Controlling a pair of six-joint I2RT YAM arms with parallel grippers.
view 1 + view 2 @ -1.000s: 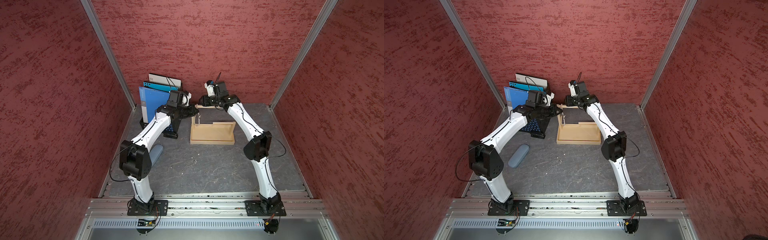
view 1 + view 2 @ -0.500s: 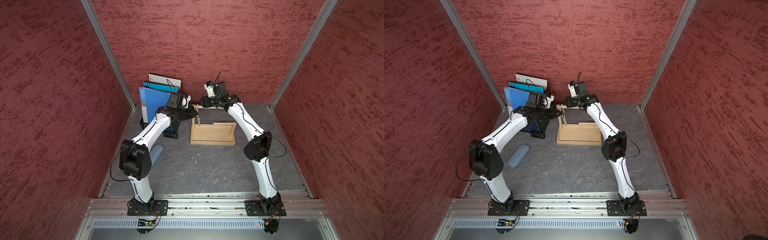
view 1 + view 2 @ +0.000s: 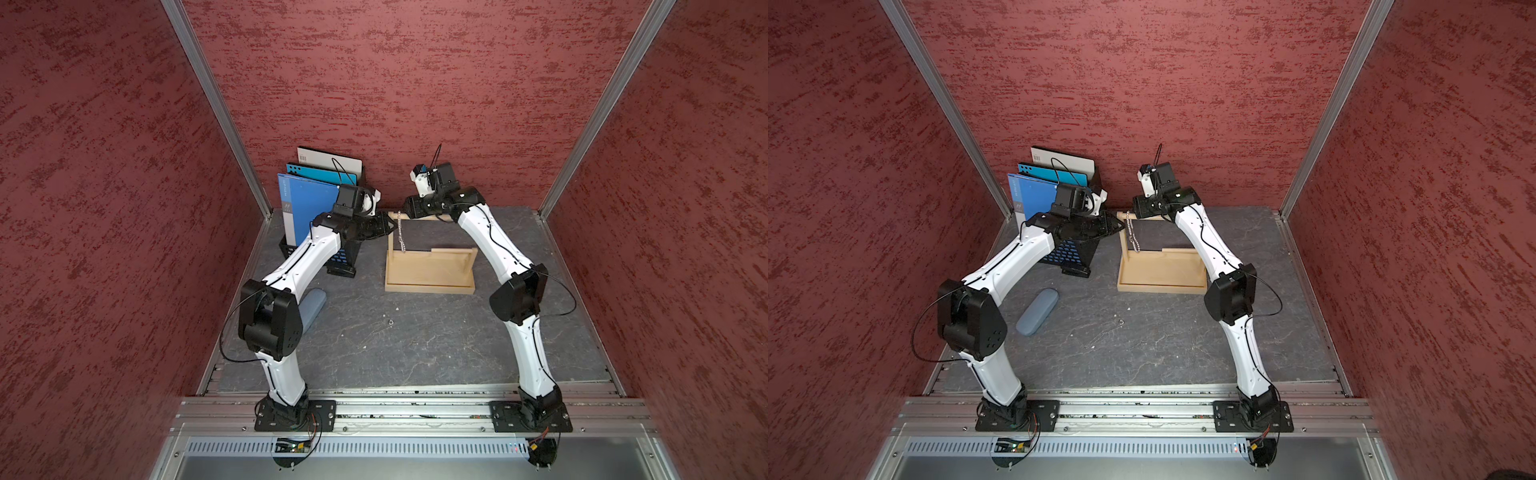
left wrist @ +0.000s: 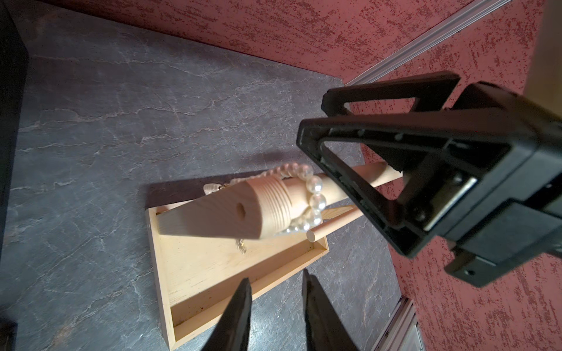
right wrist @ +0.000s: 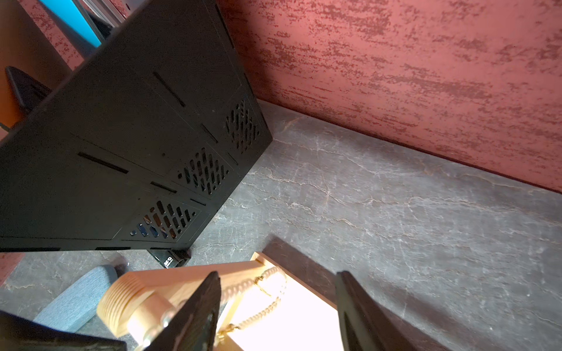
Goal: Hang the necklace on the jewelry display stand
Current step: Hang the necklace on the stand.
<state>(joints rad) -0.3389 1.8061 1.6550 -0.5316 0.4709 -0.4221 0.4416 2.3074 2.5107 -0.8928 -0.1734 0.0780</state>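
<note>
Hanging where, your white pearl-bead necklace (image 4: pixel 314 194)?

Looped over the long dowel arm (image 4: pixel 377 174) of your pale wooden jewelry display stand (image 3: pixel 430 270), beside the tall post (image 4: pixel 197 218), drooping toward the tray (image 4: pixel 206 273).

Pincers?

Your left gripper (image 4: pixel 275 278): fingers apart, empty. Your right gripper (image 5: pixel 278 275): jaws wide at the dowel, gripping nothing.

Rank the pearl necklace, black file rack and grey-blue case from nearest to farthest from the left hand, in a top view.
1. Pearl necklace, hanging right in front of the left hand.
2. Black file rack, below and behind the hand, leftward.
3. Grey-blue case, lying far forward on the left side.
</note>
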